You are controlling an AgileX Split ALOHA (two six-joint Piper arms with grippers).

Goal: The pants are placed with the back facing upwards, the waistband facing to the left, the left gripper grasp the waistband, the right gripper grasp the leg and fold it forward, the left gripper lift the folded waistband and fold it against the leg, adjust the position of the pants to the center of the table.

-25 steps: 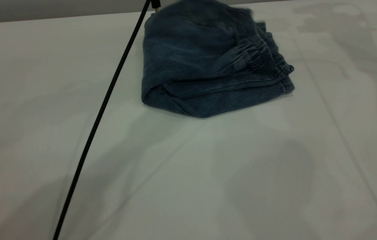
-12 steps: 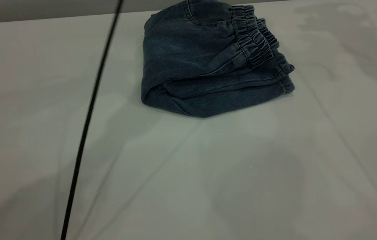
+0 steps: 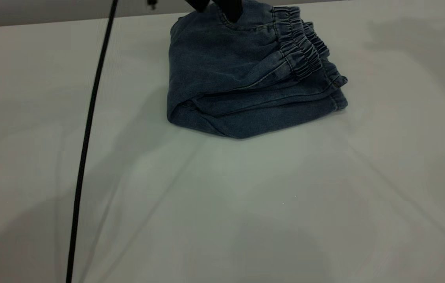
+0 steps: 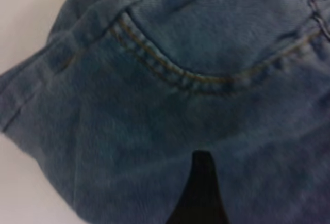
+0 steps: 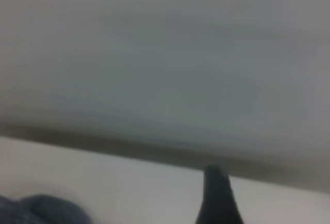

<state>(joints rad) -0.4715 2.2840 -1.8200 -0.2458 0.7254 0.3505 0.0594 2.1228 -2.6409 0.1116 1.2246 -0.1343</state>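
The pants (image 3: pixel 238 86) lie folded in a compact stack at the far middle of the table (image 3: pixel 222 204). Their ruched waistband (image 3: pixel 301 51) lies on top towards the right, over the leg layers. My left gripper (image 3: pixel 217 11) hangs at the top edge of the exterior view, just over the far side of the pants, open and holding nothing. In the left wrist view one of its fingers (image 4: pixel 202 188) is close above denim with a curved pocket seam (image 4: pixel 175 74). My right gripper (image 5: pixel 219 198) shows only in its own view, away from the pants (image 5: pixel 41 208).
A black cable (image 3: pixel 88 129) runs from the top edge down across the left of the exterior view. The white tabletop stretches wide in front of and on both sides of the pants. The table's far edge (image 3: pixel 49 21) lies just behind them.
The waistband came down and settled on top of the folded stack. The black cable swung to the left. The left gripper's fingertips have come into view above the far side of the pants.
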